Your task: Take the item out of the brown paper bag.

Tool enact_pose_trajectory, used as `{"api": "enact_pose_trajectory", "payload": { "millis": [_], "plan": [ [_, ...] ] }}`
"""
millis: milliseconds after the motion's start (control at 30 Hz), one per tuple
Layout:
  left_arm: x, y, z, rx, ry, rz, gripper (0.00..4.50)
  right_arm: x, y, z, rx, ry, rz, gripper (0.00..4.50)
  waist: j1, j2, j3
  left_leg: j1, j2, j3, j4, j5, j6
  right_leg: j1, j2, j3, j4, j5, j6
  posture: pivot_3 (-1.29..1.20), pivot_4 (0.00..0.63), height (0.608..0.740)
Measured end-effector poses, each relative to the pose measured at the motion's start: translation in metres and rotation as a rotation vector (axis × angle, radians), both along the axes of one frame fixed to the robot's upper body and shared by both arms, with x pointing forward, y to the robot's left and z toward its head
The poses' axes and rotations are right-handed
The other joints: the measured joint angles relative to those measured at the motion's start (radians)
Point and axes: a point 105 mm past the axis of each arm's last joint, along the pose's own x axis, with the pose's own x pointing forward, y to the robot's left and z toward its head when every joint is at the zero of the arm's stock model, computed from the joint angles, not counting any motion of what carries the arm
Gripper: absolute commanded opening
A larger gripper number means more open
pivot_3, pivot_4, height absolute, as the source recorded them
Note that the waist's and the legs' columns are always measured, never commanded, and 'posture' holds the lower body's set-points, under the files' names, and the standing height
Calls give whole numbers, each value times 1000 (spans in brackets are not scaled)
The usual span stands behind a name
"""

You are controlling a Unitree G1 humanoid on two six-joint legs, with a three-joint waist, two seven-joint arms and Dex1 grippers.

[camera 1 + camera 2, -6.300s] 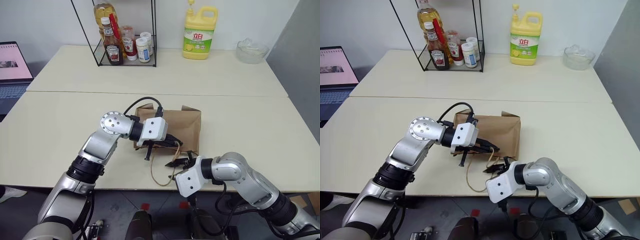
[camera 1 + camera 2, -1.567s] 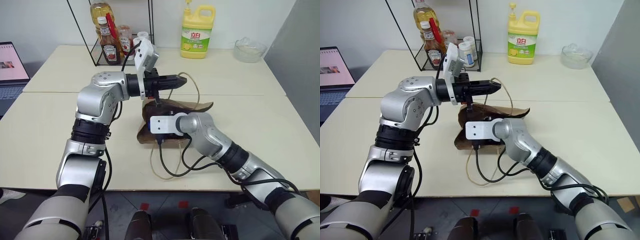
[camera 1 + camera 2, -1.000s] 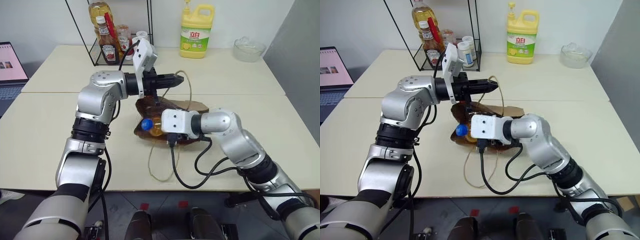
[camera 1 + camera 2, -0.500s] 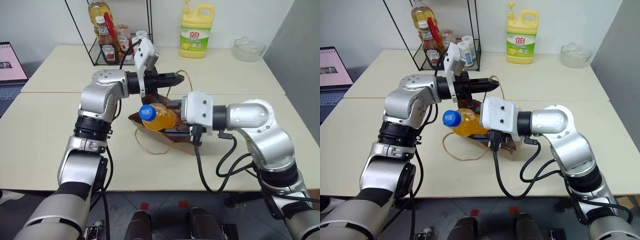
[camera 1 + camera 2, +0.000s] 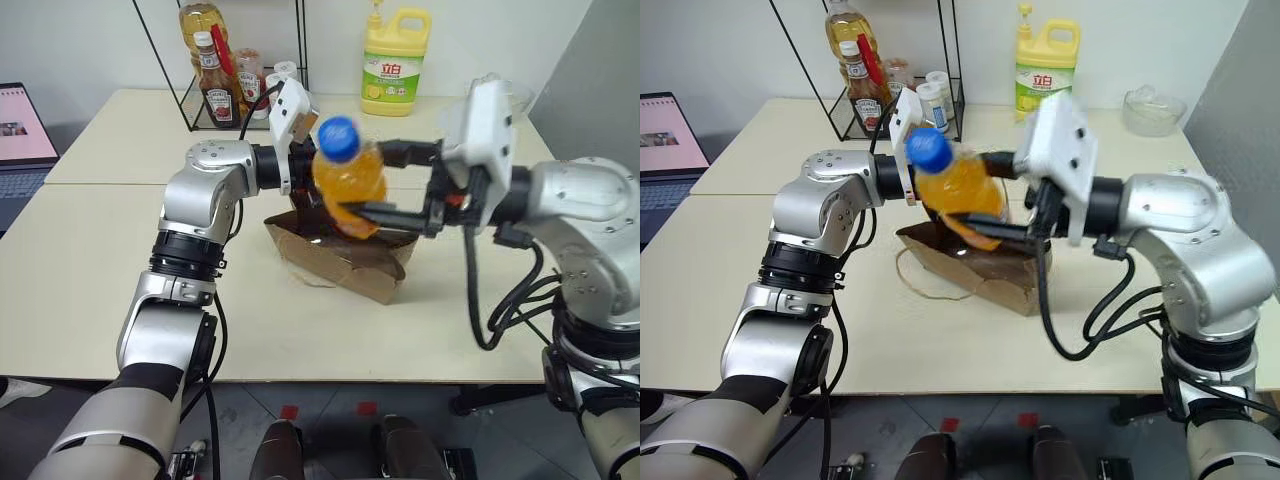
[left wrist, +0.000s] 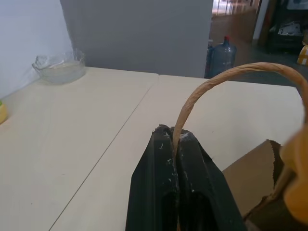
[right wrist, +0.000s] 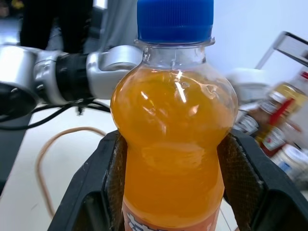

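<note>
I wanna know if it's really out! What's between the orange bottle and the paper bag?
Nothing: in the left eye view the orange bottle hangs in the right gripper above the paper bag.

The brown paper bag [image 5: 340, 255] sits mid-tabletop [image 5: 120, 290], with the item [image 5: 348, 180] held above it in the right pincer [image 5: 385, 180]. The left pincer [image 6: 174, 144], just left of the item, pinches a bag handle [image 6: 216, 84]. Behind stand a wire rack [image 5: 225, 70] at left, a detergent bottle [image 5: 392, 62] centre, and a bowl [image 6: 58, 66] right.
</note>
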Motion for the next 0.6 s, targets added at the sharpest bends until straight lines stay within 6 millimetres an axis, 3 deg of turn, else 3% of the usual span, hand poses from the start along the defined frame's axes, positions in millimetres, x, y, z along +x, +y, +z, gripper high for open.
{"api": "enact_pose_trajectory", "payload": {
  "millis": [167,333,433,533,600],
  "plan": [
    [-1,-3,-1,-2,1,-14,0,5,-42,30,49,-42,-159,2401,6,0,0,-4,0,0,0,0,0,-4,0,0,0,0,0,0,150,740],
    [-1,-4,-1,1,0,-16,0,8,-85,34,-16,-60,-329,2389,14,1,0,-7,0,0,0,0,0,-7,0,0,-1,0,0,0,150,740],
    [-1,-3,-1,5,-3,-13,0,19,-122,3,-230,-60,-496,2387,16,1,0,-9,-1,0,1,0,0,-7,0,0,-1,0,0,0,150,740],
    [0,-1,0,9,-7,-5,0,39,-164,-57,-556,-13,-632,2386,17,0,0,-10,-1,1,2,0,0,-7,-1,1,-2,0,1,0,150,740],
    [-1,-1,0,8,-7,-6,0,45,-179,-94,-714,22,-632,2386,15,1,1,-9,-1,1,2,0,0,-8,-1,1,-1,0,1,0,150,740]
  ]
}}
